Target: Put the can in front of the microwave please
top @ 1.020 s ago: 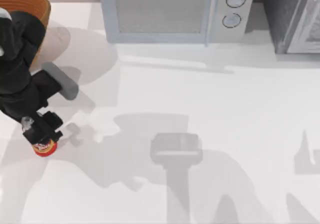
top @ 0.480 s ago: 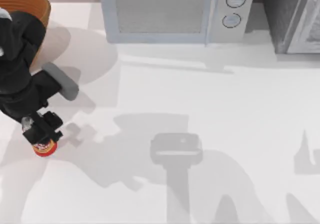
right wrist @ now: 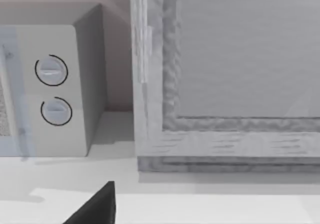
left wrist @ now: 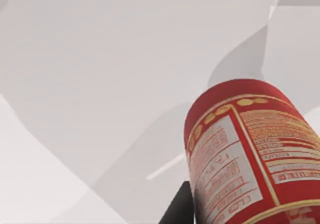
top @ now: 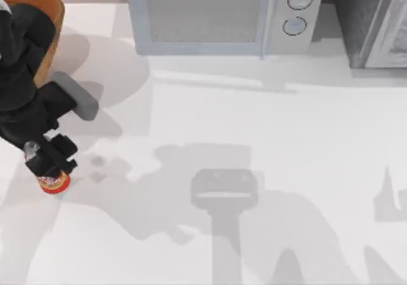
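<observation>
**Can gripped at the left edge, microwave far off**

While the left gripper point(top: 51, 168) sits over the near-left part of the worktop point(top: 254, 119), its fingers are pinching the can point(top: 55, 182), red label up close on the left wrist view. Microwave point(top: 216, 18) is at the far edge, well apart from it. Darker grey appliance point(top: 372, 21) stands just right of the microwave. Can't tell what the right arm's fingers are doing.

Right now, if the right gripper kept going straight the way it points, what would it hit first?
Likely the darker grey appliance, straight ahead in the right wrist view; the microwave sits off to one side. Depth is unclear.
</observation>
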Controlling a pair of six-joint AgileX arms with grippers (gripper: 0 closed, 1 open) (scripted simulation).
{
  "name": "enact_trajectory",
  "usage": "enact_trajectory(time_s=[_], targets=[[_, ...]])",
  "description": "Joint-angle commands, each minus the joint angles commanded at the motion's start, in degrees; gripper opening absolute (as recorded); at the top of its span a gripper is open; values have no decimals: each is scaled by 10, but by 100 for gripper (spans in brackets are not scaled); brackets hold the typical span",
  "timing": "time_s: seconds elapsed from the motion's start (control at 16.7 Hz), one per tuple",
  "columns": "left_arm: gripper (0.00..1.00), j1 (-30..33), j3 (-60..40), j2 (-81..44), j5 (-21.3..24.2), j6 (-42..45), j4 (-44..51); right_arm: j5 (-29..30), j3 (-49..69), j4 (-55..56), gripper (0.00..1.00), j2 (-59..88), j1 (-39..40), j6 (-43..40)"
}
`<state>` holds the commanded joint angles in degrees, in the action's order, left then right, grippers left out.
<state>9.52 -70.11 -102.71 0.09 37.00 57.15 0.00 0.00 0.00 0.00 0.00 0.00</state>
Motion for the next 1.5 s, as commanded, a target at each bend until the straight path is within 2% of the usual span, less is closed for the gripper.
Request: enact_trajectory(time_s=[0.24,0.54,0.72,0.96,1.5], targets=[[0,0,-34,16,0,-1,51,0,0,0,100,0,0,0],[0,0,-34,13,-1,-1,51,0,0,0,100,0,0,0],[0,16,-72,-17,-1,-37,68,0,0,0,100,0,0,0],[0,61,-204,-106,-1,-163,121,0,0,0,100,0,0,0],[0,186,-589,-341,1,-578,265,0,0,0,100,0,0,0]])
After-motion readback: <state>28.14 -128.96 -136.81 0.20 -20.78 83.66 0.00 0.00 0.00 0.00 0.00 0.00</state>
